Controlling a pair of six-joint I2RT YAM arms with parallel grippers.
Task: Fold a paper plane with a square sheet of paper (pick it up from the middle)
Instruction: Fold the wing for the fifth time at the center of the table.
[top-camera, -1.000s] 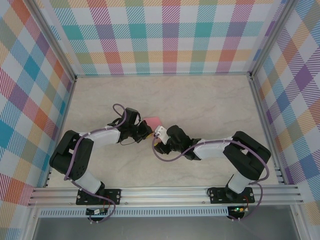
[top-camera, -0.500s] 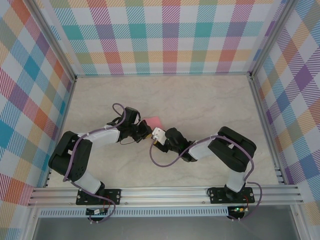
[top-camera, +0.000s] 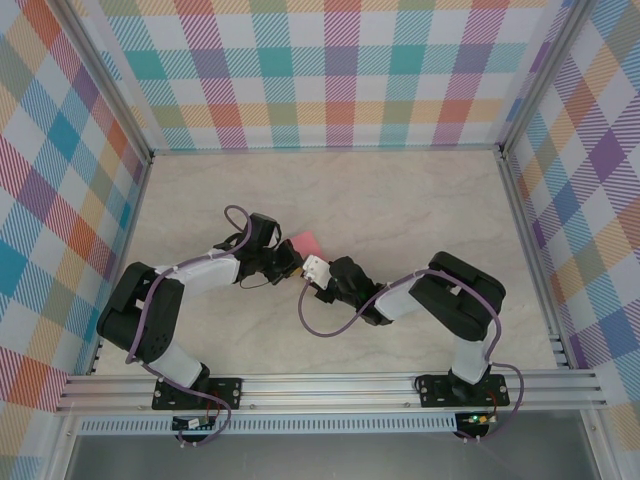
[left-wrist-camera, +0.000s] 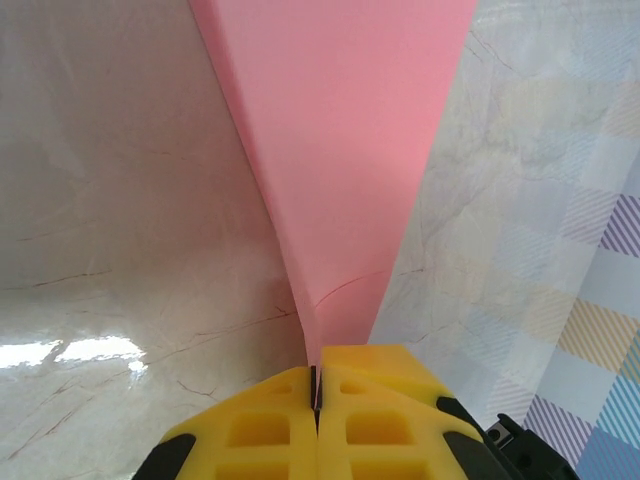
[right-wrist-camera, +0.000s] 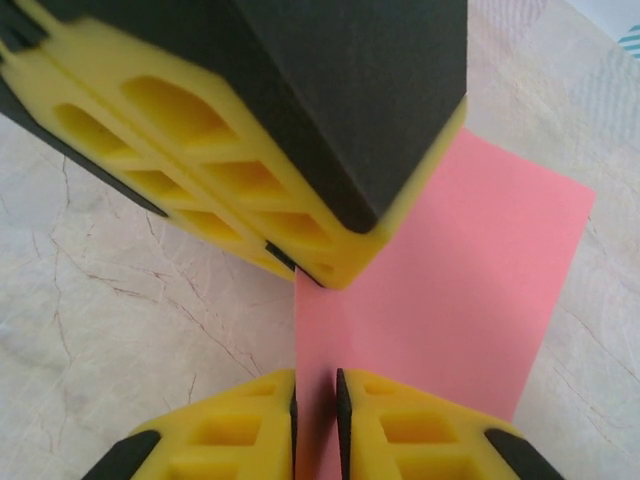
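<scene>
Where the arms meet at mid-table, the left gripper (left-wrist-camera: 317, 378) is clamped tight on a raised fold of the pink paper (left-wrist-camera: 340, 150). Facing it, the right gripper (right-wrist-camera: 316, 392) straddles the sheet, jaws a slit apart; whether it pinches is unclear.

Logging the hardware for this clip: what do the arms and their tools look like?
The left arm and right arm have black joints and white link covers, each trailing a purple cable. The left tool and right tool have yellow fingers with moulded recesses, backed in black.
</scene>
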